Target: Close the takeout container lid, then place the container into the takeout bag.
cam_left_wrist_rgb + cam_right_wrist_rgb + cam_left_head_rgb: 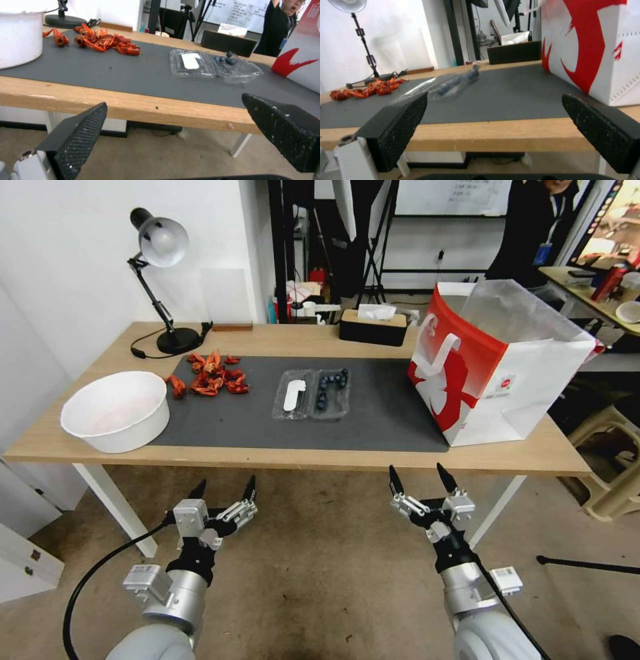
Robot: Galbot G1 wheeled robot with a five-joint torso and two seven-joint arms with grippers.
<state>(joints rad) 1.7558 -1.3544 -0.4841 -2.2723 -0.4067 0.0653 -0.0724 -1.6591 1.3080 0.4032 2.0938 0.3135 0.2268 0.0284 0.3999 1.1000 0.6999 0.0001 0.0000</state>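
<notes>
the dark grey mat (pixel 373 420) covers the middle of the wooden table (pixel 280 340), and everything else sits on it or round it. off the mat's left end stands a big white bowl (pixel 117 410), and on the mat's far left corner lies a heap of red crayfish shells (pixel 210 375). behind that corner a black desk lamp (pixel 160 253) stands on the bare wood. a dark tissue box (pixel 373 327) sits just past the mat's far edge. near the mat's middle the takeout container (pixel 311 393) lies spread flat, both halves up: the lid (pixel 292 395), with its white oblong label, is the half toward the shells, and the half toward the bag holds dark blue berries (pixel 331 383). the takeout bag (pixel 493 367) stands upright on the mat's right end, mouth open, with clear liner rising above its rim and its white handle facing the container. bare mat lies between container and bag, and between container and the mat's near edge.

the left gripper (pixel 223 492) hangs above table height in front of the table's near edge, level with the mat's left part, fingers spread wide, holding and touching nothing. the right gripper (pixel 419 479) hangs likewise before the near edge, level with the mat's right part, near the bag's corner, its fingers also wide apart and empty.
</notes>
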